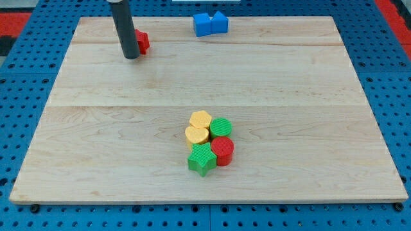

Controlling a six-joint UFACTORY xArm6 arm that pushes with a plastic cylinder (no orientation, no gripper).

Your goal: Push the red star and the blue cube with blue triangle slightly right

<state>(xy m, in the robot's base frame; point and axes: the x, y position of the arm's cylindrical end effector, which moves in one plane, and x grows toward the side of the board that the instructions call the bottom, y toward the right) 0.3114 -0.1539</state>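
Observation:
A red star (142,42) lies near the top left of the wooden board (96,128), partly hidden behind my rod. My tip (131,56) rests on the board right at the star's left side, touching or nearly touching it. A blue cube (202,25) sits at the board's top edge near the middle, with a blue triangle (219,22) touching its right side. The blue pair is well to the right of my tip.
A cluster of blocks lies in the lower middle: a yellow hexagon (200,119), a yellow block (196,135), a green cylinder (221,127), a red cylinder (223,150) and a green star (202,159). Blue pegboard (26,77) surrounds the board.

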